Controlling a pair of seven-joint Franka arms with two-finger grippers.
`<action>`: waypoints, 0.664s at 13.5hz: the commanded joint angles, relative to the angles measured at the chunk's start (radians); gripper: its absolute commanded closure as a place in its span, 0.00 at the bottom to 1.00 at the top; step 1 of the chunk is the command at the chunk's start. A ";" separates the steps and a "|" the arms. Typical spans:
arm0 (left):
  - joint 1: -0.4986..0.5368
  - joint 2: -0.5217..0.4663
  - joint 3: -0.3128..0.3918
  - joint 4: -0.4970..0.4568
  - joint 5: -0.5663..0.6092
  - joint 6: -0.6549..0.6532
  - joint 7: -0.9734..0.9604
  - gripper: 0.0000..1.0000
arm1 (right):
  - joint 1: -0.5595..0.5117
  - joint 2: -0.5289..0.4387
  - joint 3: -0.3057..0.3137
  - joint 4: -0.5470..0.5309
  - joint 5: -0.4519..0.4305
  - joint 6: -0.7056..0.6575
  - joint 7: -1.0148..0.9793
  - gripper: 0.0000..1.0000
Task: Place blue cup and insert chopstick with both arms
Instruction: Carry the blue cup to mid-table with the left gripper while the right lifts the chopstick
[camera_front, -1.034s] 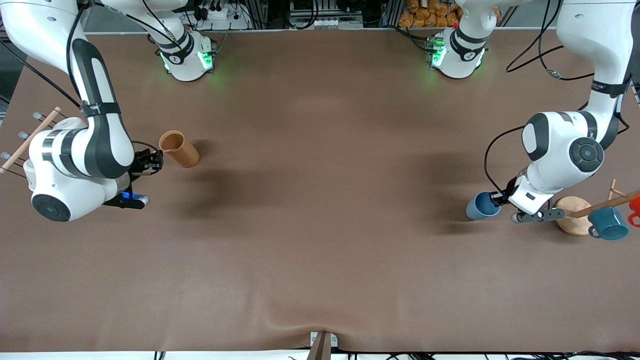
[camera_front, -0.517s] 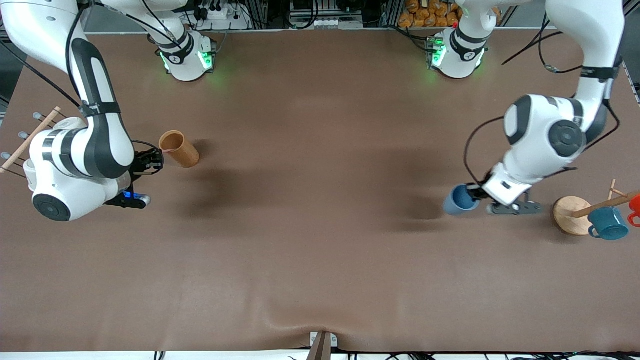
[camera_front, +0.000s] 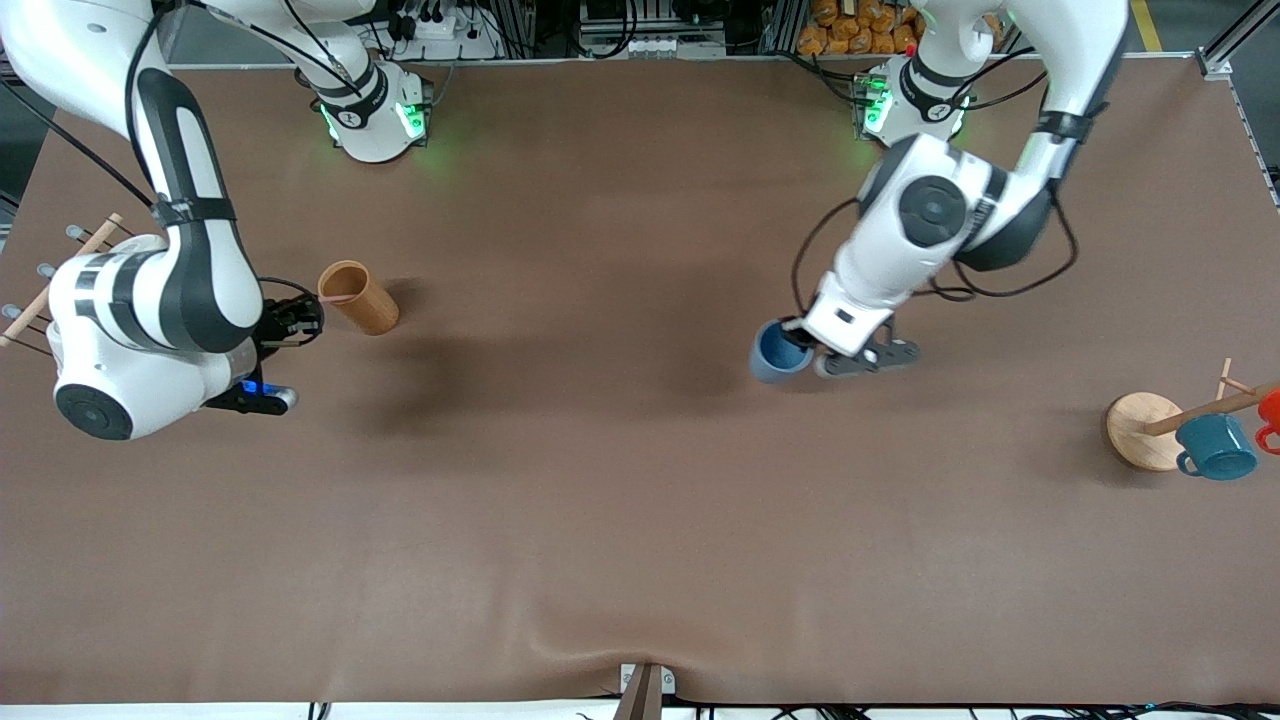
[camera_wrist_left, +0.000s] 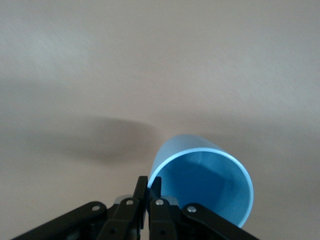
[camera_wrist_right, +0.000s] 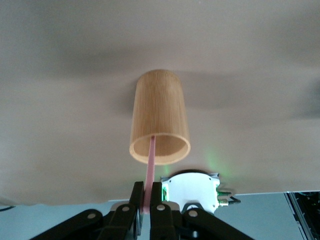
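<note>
Front view: the left claw (camera_front: 808, 350) pinches the rim of the small slate-blue tapered cup (camera_front: 778, 352) and carries it over the middle of the brown desk (camera_front: 600, 480). The right claw (camera_front: 300, 322) sits beside the brown cylindrical bamboo cup (camera_front: 358, 297) at the right arm's end. A round wooden rack base (camera_front: 1140, 430) with a teal handled mug (camera_front: 1215, 446) stands near the desk edge at the left arm's end.

Left wrist view: 2 fingers (camera_wrist_left: 142, 192) are pressed together on the blue cup's wall (camera_wrist_left: 205, 185), its mouth tilted toward the camera, bare desk beneath.

Right wrist view: the right claw (camera_wrist_right: 147, 200) is shut on the thin pale-pink chopstick (camera_wrist_right: 150, 167), whose tip rests inside the bamboo cup (camera_wrist_right: 159, 116).

Judgement: the cup transport is in hand; next it needs setting down. The chopstick must lift out without dragging the bamboo cup. The middle of the desk offers ample room, well apart from every edge.
</note>
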 joint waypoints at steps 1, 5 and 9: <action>-0.105 0.015 0.001 0.008 0.001 0.022 -0.145 1.00 | -0.009 -0.030 -0.001 0.091 -0.001 -0.129 0.009 1.00; -0.253 0.097 0.001 0.040 0.161 0.073 -0.456 1.00 | 0.001 -0.030 -0.003 0.367 -0.004 -0.372 0.012 1.00; -0.368 0.205 0.001 0.115 0.266 0.073 -0.694 1.00 | -0.001 -0.049 0.006 0.544 0.006 -0.409 0.009 1.00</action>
